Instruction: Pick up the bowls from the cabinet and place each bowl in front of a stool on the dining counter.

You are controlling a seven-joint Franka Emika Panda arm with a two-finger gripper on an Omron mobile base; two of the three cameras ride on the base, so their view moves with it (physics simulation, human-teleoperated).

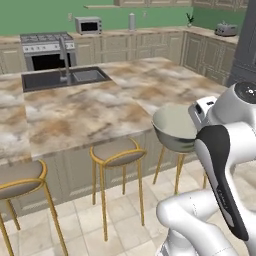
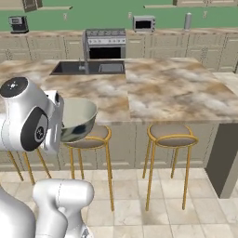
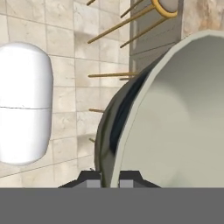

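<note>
Gripper (image 3: 110,178) clamped on the rim of a bowl (image 1: 174,128), one fingertip each side of the wall. Bowl carried upright, just off the near edge of the dining counter (image 1: 90,112), above a stool (image 1: 116,152).

Risk, as a judgement: thin rim pinch, so a jolt could tip or drop it; coming in low could knock the foot against the counter edge.

Broad bare marble ahead; sink (image 1: 62,78) and tap (image 1: 64,57) well apart.
</note>
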